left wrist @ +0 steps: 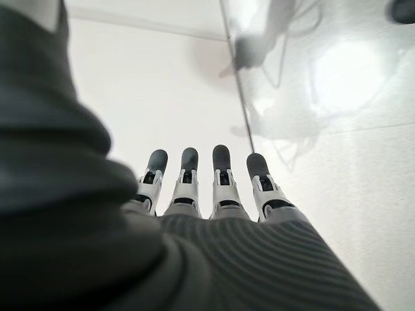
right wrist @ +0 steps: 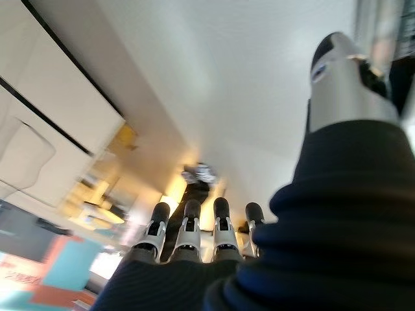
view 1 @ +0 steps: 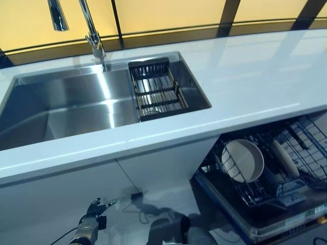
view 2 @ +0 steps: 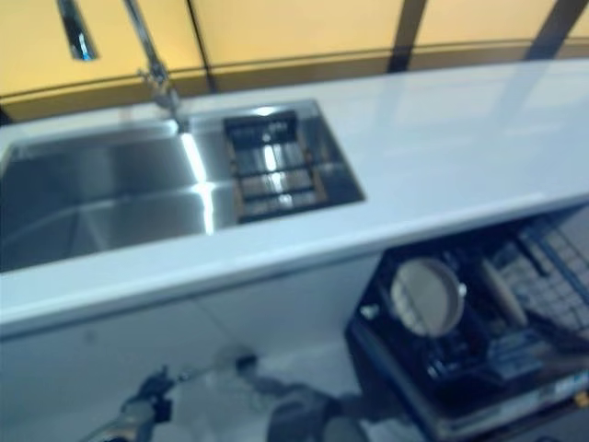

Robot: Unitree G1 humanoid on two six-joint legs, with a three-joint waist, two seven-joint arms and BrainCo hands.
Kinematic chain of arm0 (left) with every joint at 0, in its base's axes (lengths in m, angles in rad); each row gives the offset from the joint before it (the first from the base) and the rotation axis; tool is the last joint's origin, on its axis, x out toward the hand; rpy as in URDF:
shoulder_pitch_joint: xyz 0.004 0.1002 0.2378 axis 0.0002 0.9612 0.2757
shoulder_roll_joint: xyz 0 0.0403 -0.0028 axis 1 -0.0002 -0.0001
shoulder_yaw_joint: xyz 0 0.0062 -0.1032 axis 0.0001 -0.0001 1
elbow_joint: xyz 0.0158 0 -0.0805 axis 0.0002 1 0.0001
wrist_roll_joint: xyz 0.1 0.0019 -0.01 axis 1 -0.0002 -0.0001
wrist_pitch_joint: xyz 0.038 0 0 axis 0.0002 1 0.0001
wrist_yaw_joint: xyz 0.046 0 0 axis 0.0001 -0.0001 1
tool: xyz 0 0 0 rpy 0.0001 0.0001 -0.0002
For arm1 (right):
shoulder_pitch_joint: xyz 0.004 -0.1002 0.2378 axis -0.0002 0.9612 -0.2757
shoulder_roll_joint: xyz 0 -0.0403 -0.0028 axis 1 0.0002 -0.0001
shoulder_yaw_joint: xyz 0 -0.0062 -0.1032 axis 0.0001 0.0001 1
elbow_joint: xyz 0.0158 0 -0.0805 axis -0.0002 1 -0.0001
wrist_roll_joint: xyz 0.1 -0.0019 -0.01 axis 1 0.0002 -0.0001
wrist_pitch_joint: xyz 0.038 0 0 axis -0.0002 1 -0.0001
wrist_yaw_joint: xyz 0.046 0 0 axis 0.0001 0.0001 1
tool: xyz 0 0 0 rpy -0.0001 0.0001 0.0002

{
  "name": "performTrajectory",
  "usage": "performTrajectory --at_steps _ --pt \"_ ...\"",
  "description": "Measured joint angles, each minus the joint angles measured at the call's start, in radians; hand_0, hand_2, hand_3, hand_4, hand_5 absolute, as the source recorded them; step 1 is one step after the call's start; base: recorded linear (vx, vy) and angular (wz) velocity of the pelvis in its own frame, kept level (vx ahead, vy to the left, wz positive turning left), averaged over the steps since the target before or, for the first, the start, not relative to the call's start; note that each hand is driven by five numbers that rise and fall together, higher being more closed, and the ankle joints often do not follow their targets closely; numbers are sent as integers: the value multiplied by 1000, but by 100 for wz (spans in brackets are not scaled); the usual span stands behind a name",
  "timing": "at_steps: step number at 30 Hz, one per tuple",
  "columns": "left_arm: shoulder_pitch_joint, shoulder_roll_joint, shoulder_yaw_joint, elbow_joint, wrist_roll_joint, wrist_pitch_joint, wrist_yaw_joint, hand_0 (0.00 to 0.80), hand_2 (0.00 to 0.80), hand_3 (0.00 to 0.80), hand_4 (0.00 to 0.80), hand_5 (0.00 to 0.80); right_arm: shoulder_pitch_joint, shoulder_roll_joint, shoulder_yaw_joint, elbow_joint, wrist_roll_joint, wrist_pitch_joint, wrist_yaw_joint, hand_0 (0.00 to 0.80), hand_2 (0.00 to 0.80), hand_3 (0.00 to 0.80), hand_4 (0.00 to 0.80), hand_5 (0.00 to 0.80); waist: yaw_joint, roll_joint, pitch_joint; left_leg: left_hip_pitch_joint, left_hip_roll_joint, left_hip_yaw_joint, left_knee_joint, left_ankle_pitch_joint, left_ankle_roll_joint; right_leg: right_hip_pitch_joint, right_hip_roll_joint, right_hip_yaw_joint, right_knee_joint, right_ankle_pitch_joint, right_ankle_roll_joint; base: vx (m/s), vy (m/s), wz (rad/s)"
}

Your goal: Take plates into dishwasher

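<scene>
A round pale plate (view 1: pixel 244 160) stands on edge in the lower rack (view 1: pixel 307 137) of the open dishwasher at the lower right. A second pale plate (view 1: pixel 284 158) stands to its right. My left hand (view 1: pixel 94 208) hangs low by the white cabinet front, far left of the dishwasher. In the left wrist view its fingers (left wrist: pixel 220 184) are straight and hold nothing, with the floor past them. My right hand shows only in the right wrist view, where its fingers (right wrist: pixel 188 233) are straight and empty. No plate is in either hand.
A steel sink (view 1: pixel 66 107) with a tall faucet (view 1: pixel 94 41) is set in the white counter (view 1: pixel 255 76). A dark dish rack (view 1: pixel 156 89) sits in the sink's right end and holds no plates. White cabinet doors (view 1: pixel 61 194) stand below the counter.
</scene>
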Motion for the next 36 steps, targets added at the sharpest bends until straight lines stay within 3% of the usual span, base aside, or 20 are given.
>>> performTrajectory --at_steps 2,4,8,11,14,17,19,20,21,22,24,26,28,29,30,31,32,36 --pt "-2 -9 0 43 -8 -2 -9 0 0 0 0 0 -21 -10 3 -3 21 -15 -2 0 0 0 0 0 0 -12 8 2 -16 -5 -2 12 12 -5 3 63 13 -8 12 -254 77 6" --pt "23 -10 5 52 -12 -7 -8 0 0 0 0 0 -22 -16 14 -20 37 -26 -2 0 0 0 0 0 2 -9 6 5 -19 -8 -11 16 21 -9 12 79 16 -9 9 -249 52 11" --pt "51 -15 3 41 -36 -10 -8 0 0 0 0 0 -23 -18 15 -21 36 -51 35 0 0 0 0 0 5 4 -2 17 -1 3 -8 16 4 14 40 80 -20 12 -13 -225 31 -9" --pt "31 -26 -22 7 -35 -21 -10 0 0 0 0 0 -23 -25 16 -13 32 -67 64 0 0 0 0 0 2 2 -6 24 10 15 49 -17 -15 35 47 76 -32 21 -24 -140 24 -24" --pt "-18 -23 -39 -6 -29 -29 -19 0 0 0 0 0 21 -26 13 -7 17 -88 82 0 0 0 0 0 1 -9 -13 38 7 51 85 -44 -3 56 19 28 -31 36 -15 -168 -40 -30" --pt "-22 -10 -45 -3 -14 -17 -40 0 0 0 0 0 89 -13 -11 20 33 -103 106 0 0 0 0 0 -6 -15 -16 78 -4 57 63 -39 11 116 13 25 -74 60 9 -290 -120 -9" --pt "1 17 -49 -3 4 -5 -55 0 0 0 0 0 106 4 -32 35 117 -99 135 0 0 0 0 0 0 -23 -23 100 -10 89 43 -30 20 134 9 20 -127 113 1 -357 -150 -36" --pt "17 32 -46 2 13 9 -61 0 0 0 0 0 102 25 -41 36 163 -102 148 0 0 0 0 0 0 -26 -25 98 -8 106 34 -24 23 138 11 23 -163 153 20 -301 -138 -47" --pt "27 40 -39 2 15 21 -66 0 0 0 0 0 106 46 -61 35 199 -103 157 0 0 0 0 0 3 -20 -27 94 3 117 21 -15 29 135 16 31 -181 177 59 -397 -231 -25" --pt "45 46 -26 2 16 34 -70 0 0 0 0 0 120 92 -83 38 253 -99 166 0 0 0 0 0 2 -7 -27 98 28 126 -9 11 25 128 24 24 -148 159 74 -368 -249 -5" --pt "81 39 -16 21 17 47 -73 0 0 0 0 0 132 155 -102 61 366 -93 194 0 0 0 0 0 33 37 -38 107 92 193 -58 49 5 110 21 27 37 79 74 -356 -302 -19" --pt "129 42 -15 40 17 49 -72 0 0 0 0 0 128 186 -103 61 458 -99 218 0 0 0 0 0 85 47 -50 105 115 214 -59 60 -6 129 -32 37 113 10 105 -240 -301 -58" --pt "173 55 -5 65 17 48 -71 0 0 0 0 0 119 207 -103 58 540 -106 231 0 0 0 0 0 123 18 -64 105 113 209 -60 62 -12 205 -77 70 21 10 111 -255 -379 -49" --pt "188 66 24 72 17 45 -72 0 0 0 0 0 113 231 -103 54 577 -118 231 0 0 0 0 0 141 -10 -70 104 107 194 -54 58 -21 246 -71 85 -54 4 116 -212 -358 -41" --pt "193 69 39 73 17 44 -72 0 0 0 0 0 102 243 -103 54 598 -125 229 0 0 0 0 0 154 -13 -70 101 114 191 -48 56 -24 256 -60 75 -86 -3 109 -137 -314 -53" --pt "195 67 64 73 15 41 -71 0 0 0 0 0 82 262 -101 50 629 -136 217 0 0 0 0 0 175 -13 -71 81 131 179 -29 50 -33 258 -42 62 -123 -14 101 -158 -368 -53" --pt "190 57 86 73 14 39 -63 0 0 0 0 0 60 286 -101 51 661 -150 199 0 0 0 0 0 174 -9 -68 59 153 161 -13 49 -73 271 -21 59 -173 -20 77 -168 -366 -27" --pt "179 17 92 29 14 5 -68 0 0 0 0 0 108 329 -102 31 764 -198 102 0 0 0 0 0 169 27 -76 31 203 89 -9 78 -71 285 44 41 -187 -22 36 -158 -210 22"
